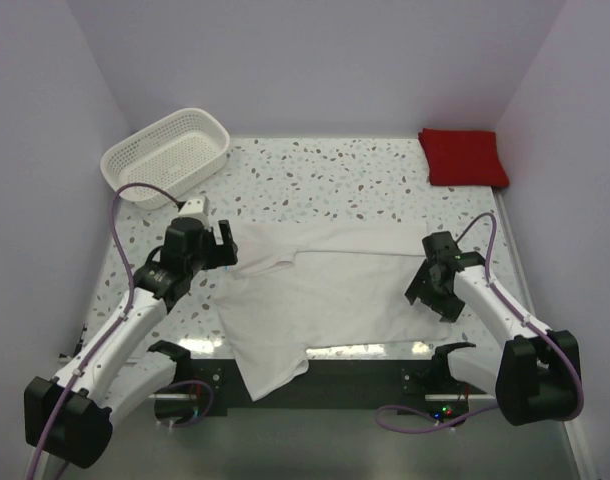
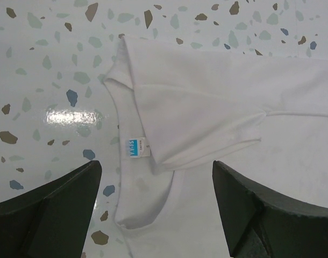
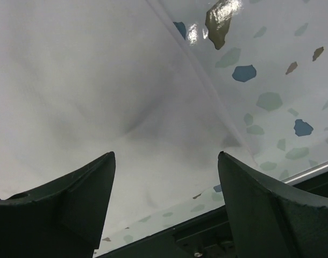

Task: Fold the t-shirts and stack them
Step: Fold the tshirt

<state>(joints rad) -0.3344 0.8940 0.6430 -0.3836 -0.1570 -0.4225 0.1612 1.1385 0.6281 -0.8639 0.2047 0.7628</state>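
The white t-shirt (image 1: 330,290) lies spread across the middle of the table, one sleeve folded in, and the other sleeve hangs over the near edge. My left gripper (image 1: 228,247) hovers open over its left end. In the left wrist view the collar and its blue label (image 2: 136,147) lie between the open left gripper's (image 2: 156,180) fingers, nothing gripped. My right gripper (image 1: 432,298) stands open over the shirt's right end. In the right wrist view the white t-shirt (image 3: 99,80) lies flat below the empty right gripper (image 3: 166,161). The red t-shirt (image 1: 463,157) sits folded at the back right corner.
A white lattice basket (image 1: 167,152) stands at the back left. The speckled table (image 1: 325,180) shows behind the shirt. The table's near edge with its metal rail (image 3: 314,171) runs just below the right gripper. Walls close in the left, back and right sides.
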